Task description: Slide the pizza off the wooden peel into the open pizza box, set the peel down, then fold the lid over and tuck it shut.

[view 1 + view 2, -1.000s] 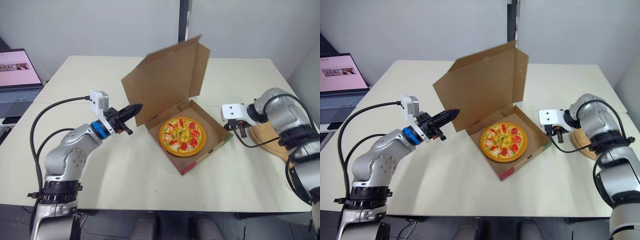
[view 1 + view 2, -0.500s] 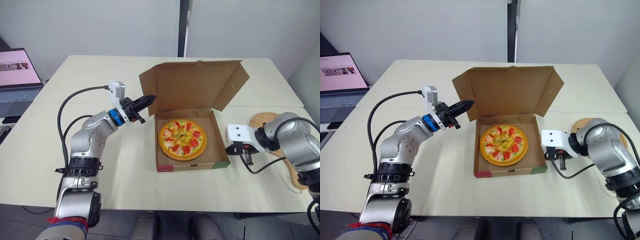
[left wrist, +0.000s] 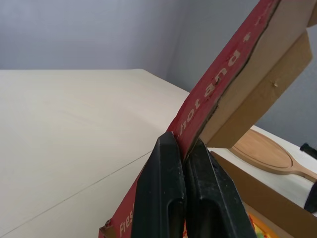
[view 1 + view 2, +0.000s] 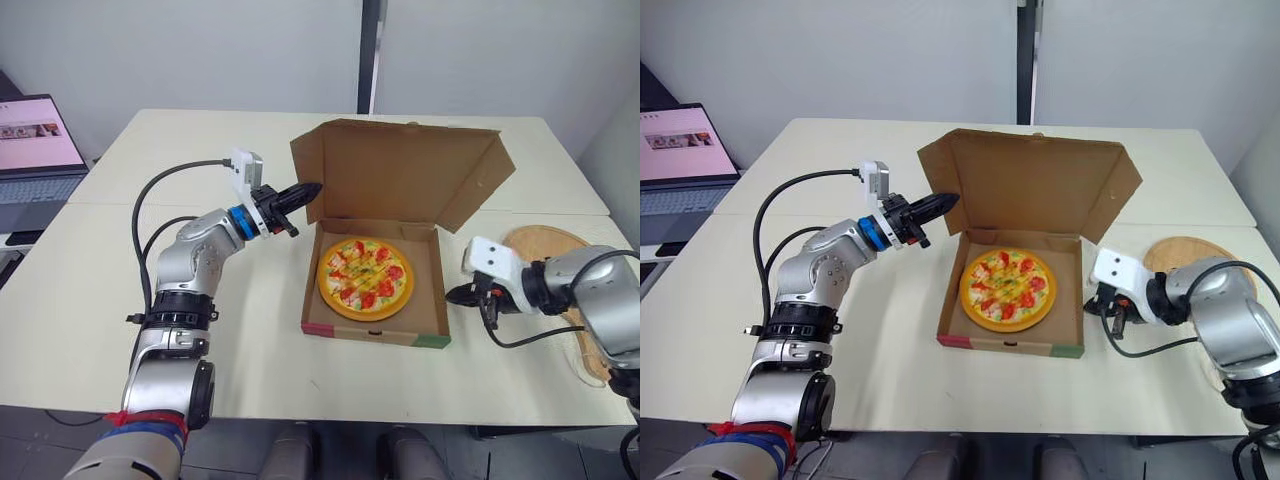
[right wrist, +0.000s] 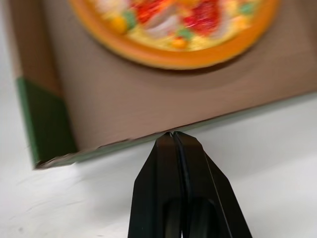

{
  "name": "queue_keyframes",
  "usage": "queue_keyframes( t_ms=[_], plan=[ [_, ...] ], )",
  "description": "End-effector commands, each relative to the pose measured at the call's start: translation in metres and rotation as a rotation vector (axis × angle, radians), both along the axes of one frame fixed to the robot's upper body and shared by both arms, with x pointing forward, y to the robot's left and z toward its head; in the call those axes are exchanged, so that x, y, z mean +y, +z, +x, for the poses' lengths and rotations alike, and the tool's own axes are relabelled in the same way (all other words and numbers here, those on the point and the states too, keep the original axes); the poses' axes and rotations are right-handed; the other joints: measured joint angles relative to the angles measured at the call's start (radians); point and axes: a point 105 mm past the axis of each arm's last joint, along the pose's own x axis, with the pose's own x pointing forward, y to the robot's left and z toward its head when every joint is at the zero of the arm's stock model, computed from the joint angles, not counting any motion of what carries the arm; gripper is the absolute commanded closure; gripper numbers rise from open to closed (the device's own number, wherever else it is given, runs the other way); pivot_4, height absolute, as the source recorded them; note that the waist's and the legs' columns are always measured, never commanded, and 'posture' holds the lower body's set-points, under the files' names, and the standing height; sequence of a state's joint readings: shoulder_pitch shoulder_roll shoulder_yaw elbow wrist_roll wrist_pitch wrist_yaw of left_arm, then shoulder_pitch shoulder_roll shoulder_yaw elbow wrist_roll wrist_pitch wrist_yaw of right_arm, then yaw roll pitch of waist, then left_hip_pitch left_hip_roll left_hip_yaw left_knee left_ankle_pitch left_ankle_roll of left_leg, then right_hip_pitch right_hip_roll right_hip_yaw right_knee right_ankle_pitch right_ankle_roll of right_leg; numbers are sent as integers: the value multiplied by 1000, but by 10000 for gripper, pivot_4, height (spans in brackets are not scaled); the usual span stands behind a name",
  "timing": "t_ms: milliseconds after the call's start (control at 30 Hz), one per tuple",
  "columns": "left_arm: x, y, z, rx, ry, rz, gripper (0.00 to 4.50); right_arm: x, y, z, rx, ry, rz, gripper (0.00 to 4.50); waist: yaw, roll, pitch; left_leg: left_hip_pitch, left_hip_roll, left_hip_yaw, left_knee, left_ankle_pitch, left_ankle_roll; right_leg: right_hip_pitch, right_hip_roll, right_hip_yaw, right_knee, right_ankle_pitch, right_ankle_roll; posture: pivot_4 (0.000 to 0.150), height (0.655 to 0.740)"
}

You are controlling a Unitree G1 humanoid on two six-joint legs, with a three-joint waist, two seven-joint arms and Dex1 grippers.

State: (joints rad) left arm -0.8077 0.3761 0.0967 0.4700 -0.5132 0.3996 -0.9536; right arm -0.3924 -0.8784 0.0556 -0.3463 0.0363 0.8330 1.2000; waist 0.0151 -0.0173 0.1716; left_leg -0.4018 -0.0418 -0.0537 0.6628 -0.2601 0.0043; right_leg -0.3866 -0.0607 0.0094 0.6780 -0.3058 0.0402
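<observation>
The cardboard pizza box [image 4: 375, 334] lies in the middle of the table with its lid [image 4: 400, 175] raised and leaning forward over the base. A colourful pizza [image 4: 363, 277] on an orange crust sits inside. My left gripper [image 4: 312, 187] is shut, its tips pinching the lid's left edge; in the left wrist view the gripper [image 3: 181, 141] touches the red printed outer face. My right gripper [image 4: 455, 295] is shut, and in the right wrist view the gripper [image 5: 173, 135] rests against the box's right wall. The wooden peel [image 4: 545, 245] lies flat on the table at the right.
A laptop [image 4: 35, 150] stands open at the far left, on a neighbouring table. The peel's handle runs toward the table's right edge behind my right arm. A black cable [image 4: 180, 170] loops from my left wrist.
The box has turned from a diagonal to nearly square with the table edge. The lid has tipped further forward over the base. Both grippers have followed the box, staying shut.
</observation>
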Motion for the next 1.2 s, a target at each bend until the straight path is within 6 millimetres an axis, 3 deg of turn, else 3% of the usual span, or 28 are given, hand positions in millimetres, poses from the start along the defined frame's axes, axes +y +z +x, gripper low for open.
queue_keyframes(
  t_ms=[33,233,333,633,733,1033,1200],
  plan=[
    [-8,6,0,-31,-41,18,45000,-16,22,7,-137,-116,71,36042,3,0,0,0,0,0,0,0,0,0,0,0,0,0,0,1500,7318],
    [-6,8,2,-40,-41,26,45000,-34,50,13,-283,-290,235,15946,5,0,0,0,0,0,0,0,0,0,0,1,0,0,0,1500,7318],
    [-6,8,3,-42,-43,30,45000,-33,72,22,-363,-347,340,5385,4,0,0,0,0,0,0,0,0,0,0,1,1,0,0,1500,7318],
    [-6,10,5,-49,-46,38,45000,-14,102,42,-428,-383,505,5385,2,0,0,0,0,1,0,0,0,-1,1,1,1,0,0,1500,7318],
    [-6,11,6,-52,-45,41,45000,-11,106,43,-429,-380,524,10921,1,0,0,0,0,1,0,0,1,-1,1,1,1,0,0,1500,7318],
    [-7,11,5,-53,-58,45,45000,-4,104,49,-422,-377,538,43896,-1,0,0,0,0,1,0,-2,4,-1,1,1,2,0,0,1500,7318],
    [-6,15,5,-55,-57,29,45000,-3,105,50,-428,-379,541,44783,-3,0,0,0,0,1,0,-2,4,-1,1,1,2,0,0,1500,7318]
  ],
)
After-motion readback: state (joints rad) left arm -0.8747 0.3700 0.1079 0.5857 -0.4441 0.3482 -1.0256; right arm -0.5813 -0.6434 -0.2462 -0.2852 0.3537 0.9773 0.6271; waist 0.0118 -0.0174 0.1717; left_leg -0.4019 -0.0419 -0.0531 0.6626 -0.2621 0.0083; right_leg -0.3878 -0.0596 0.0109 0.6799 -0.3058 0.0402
